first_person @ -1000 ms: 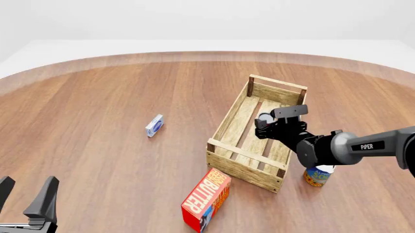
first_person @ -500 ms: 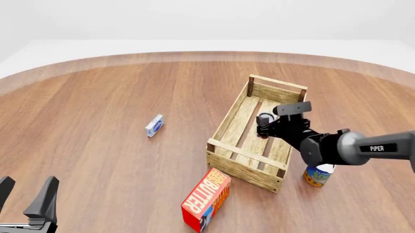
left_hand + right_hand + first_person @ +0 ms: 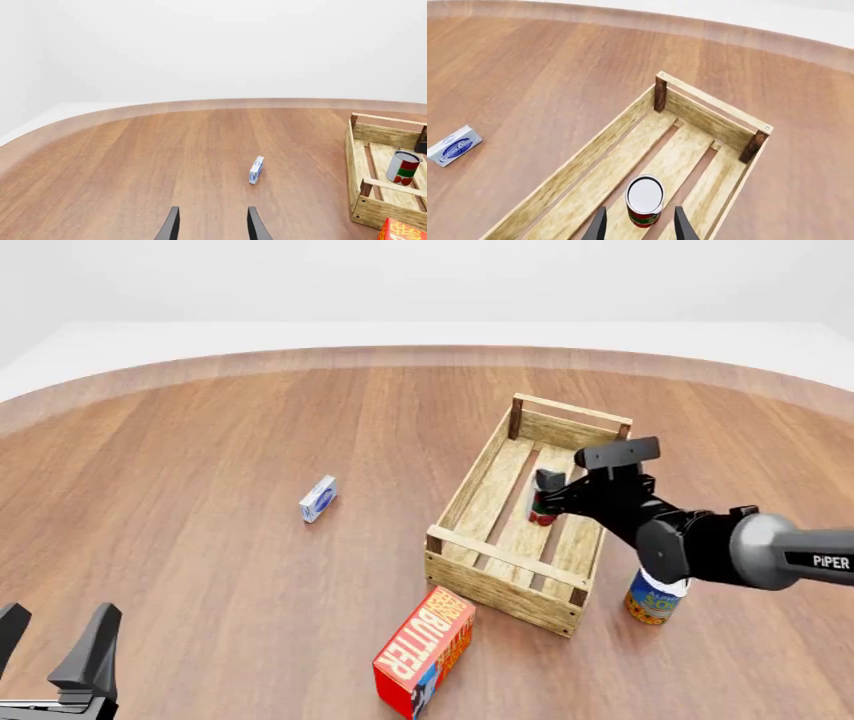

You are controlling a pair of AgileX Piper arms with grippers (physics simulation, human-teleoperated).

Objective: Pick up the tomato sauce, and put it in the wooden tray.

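Observation:
The tomato sauce, a small red and green can with a pale top, stands on the slats inside the wooden tray, near its middle. It also shows in the right wrist view and in the left wrist view, where it looks slightly tilted. My right gripper is open just to the right of the can and a little above it, with its fingers on either side, apart from it. My left gripper is open and empty at the near left table edge.
A blue-and-yellow can stands on the table just right of the tray's near corner, under my right arm. A red-orange butter box lies in front of the tray. A small blue-and-white box lies left of the tray.
My right gripper has let go of the tomato sauce and drawn back to the right. The can has stayed in place on the tray's slats. The left arm has not moved.

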